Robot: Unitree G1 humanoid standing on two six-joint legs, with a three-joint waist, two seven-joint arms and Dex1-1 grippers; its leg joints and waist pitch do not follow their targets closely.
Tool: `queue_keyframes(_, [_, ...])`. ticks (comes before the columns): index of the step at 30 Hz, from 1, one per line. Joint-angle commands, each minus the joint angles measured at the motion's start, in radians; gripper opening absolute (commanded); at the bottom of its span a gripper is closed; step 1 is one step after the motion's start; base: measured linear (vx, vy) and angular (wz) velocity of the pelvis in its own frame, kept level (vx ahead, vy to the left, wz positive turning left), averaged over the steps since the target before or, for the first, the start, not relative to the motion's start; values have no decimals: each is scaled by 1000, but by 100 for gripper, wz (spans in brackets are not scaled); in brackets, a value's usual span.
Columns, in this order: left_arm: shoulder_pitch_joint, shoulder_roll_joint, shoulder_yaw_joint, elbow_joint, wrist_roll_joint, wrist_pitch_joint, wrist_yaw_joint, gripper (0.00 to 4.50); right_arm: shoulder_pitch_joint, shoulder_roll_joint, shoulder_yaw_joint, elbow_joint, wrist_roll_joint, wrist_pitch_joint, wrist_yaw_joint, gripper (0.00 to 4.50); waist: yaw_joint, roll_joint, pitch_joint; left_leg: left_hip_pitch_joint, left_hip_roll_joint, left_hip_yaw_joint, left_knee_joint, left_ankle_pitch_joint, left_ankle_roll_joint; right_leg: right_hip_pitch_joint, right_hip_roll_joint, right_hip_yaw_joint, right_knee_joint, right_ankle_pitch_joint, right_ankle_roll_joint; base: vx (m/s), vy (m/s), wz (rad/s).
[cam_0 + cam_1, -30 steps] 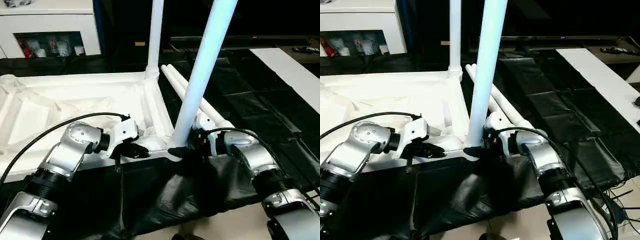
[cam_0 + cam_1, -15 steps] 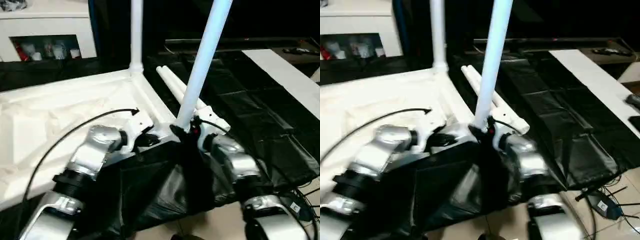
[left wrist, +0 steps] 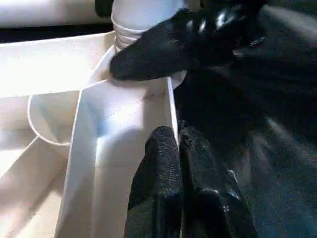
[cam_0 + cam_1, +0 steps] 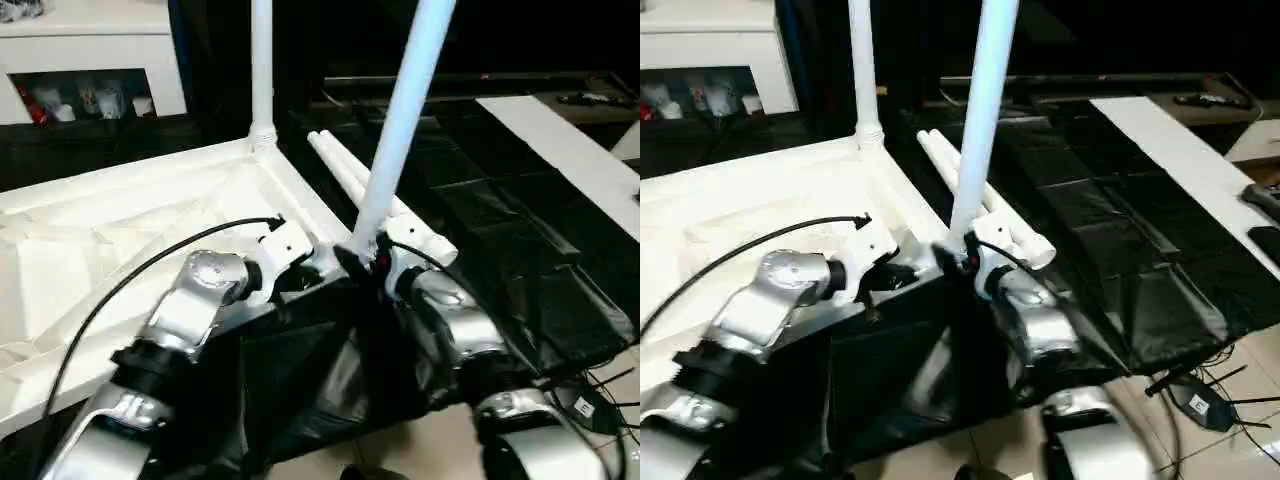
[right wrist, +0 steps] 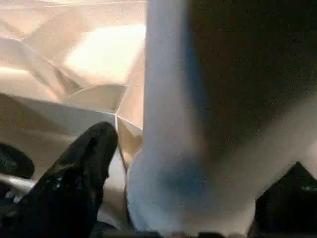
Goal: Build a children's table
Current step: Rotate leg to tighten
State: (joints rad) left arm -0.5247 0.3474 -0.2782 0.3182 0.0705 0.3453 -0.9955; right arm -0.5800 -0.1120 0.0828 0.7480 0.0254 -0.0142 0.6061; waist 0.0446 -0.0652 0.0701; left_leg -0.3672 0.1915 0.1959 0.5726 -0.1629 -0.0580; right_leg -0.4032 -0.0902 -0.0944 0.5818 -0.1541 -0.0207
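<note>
Black fingers (image 3: pixel 171 193) pressed together, wrist-side

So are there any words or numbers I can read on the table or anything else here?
None can be read.
The children's table and its legs are plain white, no writing.
The things in the white cabinet at the back are too small and blurred to read.

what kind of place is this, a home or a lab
Probably a lived-in room used as a test space: a white cabinet with small items on its shelf, black sheeting spread over the work table, and loose cables on pale tiles.
</note>
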Motion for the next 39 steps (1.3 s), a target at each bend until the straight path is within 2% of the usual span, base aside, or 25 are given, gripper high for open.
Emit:
queue_keyframes(1, [20, -6, -58, -23, -21, -21, -93, 0, -7, -18, 24, -34, -12, -17, 55, 401, 4, 15, -68, 17, 46, -19, -68, -290, 17, 40, -67, 61, -62, -263, -201, 0, 0, 0])
queue_keyframes(2, [22, 3, -58, -26, -22, -26, -103, 0, -5, -28, 28, -41, -12, -17, 75, 401, 9, 16, -69, 19, 48, -17, -66, -270, 21, 38, -67, 62, -60, -247, -206, 0, 0, 0])
queue_keyframes(4, [33, 50, -56, -39, -35, -59, -162, 0, 4, -83, 50, -78, -3, -6, 194, 401, 13, 15, -73, 12, 47, -19, -66, -225, 31, 49, -64, 60, -50, -198, -212, 0, 0, 0])
queue_keyframes(5, [35, 59, -55, -41, -39, -66, -175, 0, 5, -94, 54, -86, 0, -2, 226, 401, 14, 12, -73, 12, 47, -16, -64, -205, 41, 48, -62, 61, -45, -163, -219, 0, 0, 0])
queue_keyframes(7, [38, 79, -55, -48, -49, -75, -209, 0, 6, -119, 67, -97, 12, 6, 308, 401, 17, 12, -71, 16, 46, -14, -61, -207, 50, 45, -61, 63, -42, -148, -232, 0, 0, 0])
queue_keyframes(8, [39, 89, -56, -52, -58, -79, -225, 0, 6, -132, 75, -104, 22, 11, 347, 401, 17, 11, -72, 15, 47, -15, -61, -205, 52, 48, -62, 62, -40, -148, -236, 0, 0, 0])
queue_keyframes(10, [40, 111, -62, -62, -72, -87, -260, 0, -1, -155, 93, -112, 44, 30, 429, 401, 21, 12, -70, 16, 49, -16, -62, -207, 54, 48, -63, 61, -41, -164, -240, 0, 0, 0])
queue_keyframes(15, [34, 134, -76, -59, -68, -103, -297, 0, -21, -181, 138, -99, 48, 57, 555, 375, 25, 10, -66, 20, 51, -17, -65, -270, 23, 44, -64, 61, -51, -271, -222, 0, 0, 0])
queue_keyframes(18, [30, 139, -81, -55, -69, -107, -312, 0, -26, -181, 144, -97, 51, 69, 572, 334, 25, 6, -64, 21, 51, -17, -65, -272, 17, 42, -66, 62, -53, -296, -212, 0, 0, 0])
queue_keyframes(24, [31, 142, -81, -45, -80, -102, -318, 0, -6, -162, 140, -120, 85, 118, 609, 290, 26, 4, -66, 16, 51, -19, -65, -241, 21, 44, -66, 61, -50, -297, -202, 0, 0, 0])
queue_keyframes(27, [32, 123, -72, -36, -76, -86, -274, 0, 11, -140, 121, -129, 107, 136, 581, 279, 26, 4, -67, 17, 50, -17, -63, -228, 23, 44, -66, 61, -48, -266, -210, 0, 0, 0])
queue_keyframes(28, [25, 102, -65, -24, -64, -65, -227, 0, 13, -116, 98, -118, 107, 137, 517, 277, 26, 4, -67, 18, 51, -17, -64, -229, 20, 42, -66, 62, -47, -267, -209, 0, 0, 0])
queue_keyframes(32, [6, 45, -45, 3, -46, -22, -122, 0, 1, -52, 45, -65, 91, 127, 325, 274, 22, 4, -63, 21, 49, -21, -66, -282, -11, 37, -71, 61, -62, -379, -182, 0, 0, 0])
queue_keyframes(33, [-4, 7, -41, 11, -37, 4, -68, 0, -11, -10, 14, -25, 85, 123, 202, 274, 18, 6, -62, 22, 50, -23, -69, -296, -22, 35, -70, 60, -64, -399, -175, 0, 0, 0])
queue_keyframes(35, [-12, -25, -37, 16, -30, 27, -23, 0, -19, 24, -11, 3, 80, 122, 103, 273, 11, 5, -61, 22, 49, -26, -70, -320, -34, 35, -71, 58, -68, -430, -165, 0, 0, 0])
queue_keyframes(36, [-21, -61, -34, 23, -24, 49, 24, 0, -22, 59, -27, 21, 79, 125, 24, 272, 10, 7, -62, 21, 48, -29, -70, -327, -37, 37, -72, 57, -70, -450, -153, 0, 0, 0])
queue_keyframes(37, [-22, -62, -34, 24, -24, 49, 27, 0, -22, 61, -28, 22, 79, 125, 21, 272, 9, 6, -62, 21, 47, -28, -70, -331, -36, 35, -72, 57, -73, -458, -148, 0, 0, 0])
queue_keyframes(39, [-39, -129, -31, 39, -11, 79, 113, 0, -24, 129, -45, 43, 68, 133, -103, 272, 8, 8, -62, 24, 47, -29, -69, -345, -37, 31, -72, 57, -76, -467, -137, 0, 0, 0])
